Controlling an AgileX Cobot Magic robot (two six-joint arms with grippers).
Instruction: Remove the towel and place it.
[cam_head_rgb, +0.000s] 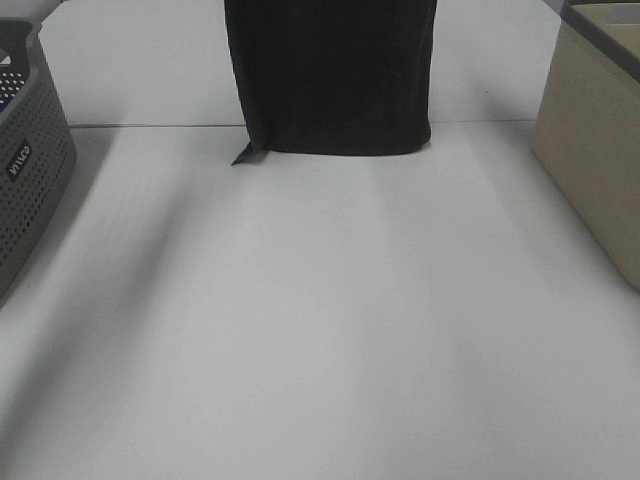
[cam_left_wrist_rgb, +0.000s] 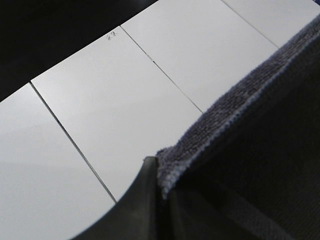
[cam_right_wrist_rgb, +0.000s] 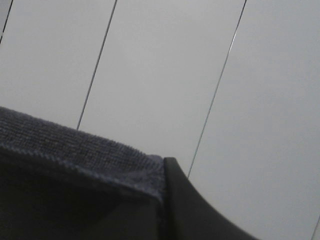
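- Because each wrist camera looks straight down its own finger, I start there. The left claw (cam_left_wrist_rgb: 159, 182) is clenched on a hemmed edge of the towel (cam_left_wrist_rgb: 250, 150), with the looped pile bunched against the one dark finger I can see.
- My right claw (cam_right_wrist_rgb: 162, 185) is likewise clamped on the towel (cam_right_wrist_rgb: 75, 165), the hem running straight into its finger. In both views pale panels with thin seams lie behind.
- Across the bottom half of the high view, the worktop (cam_head_rgb: 320, 330) is white and bare.
- At mid-depth a grey perforated basket (cam_head_rgb: 25, 180) sits against the left edge of the frame and a beige box (cam_head_rgb: 590, 170) against the right edge, well apart.
- Farthest off, at top centre, the towel (cam_head_rgb: 335, 75) hangs as a flat dark sheet.
  - Its top runs out of frame.
  - Its lower edge is level with the worktop's far seam, with one corner poking out at lower left.
  - I cannot tell whether that edge touches the surface.
- Handling, as I judge it:
  - The cloth is soft, limp and light, with grippy terry that should not slip and nothing that can break.
  - It will sag and swing, and it folds wherever it meets the worktop.
  - The two upper corners at the hem are the right places to hold, kept apart so the sheet stays spread.
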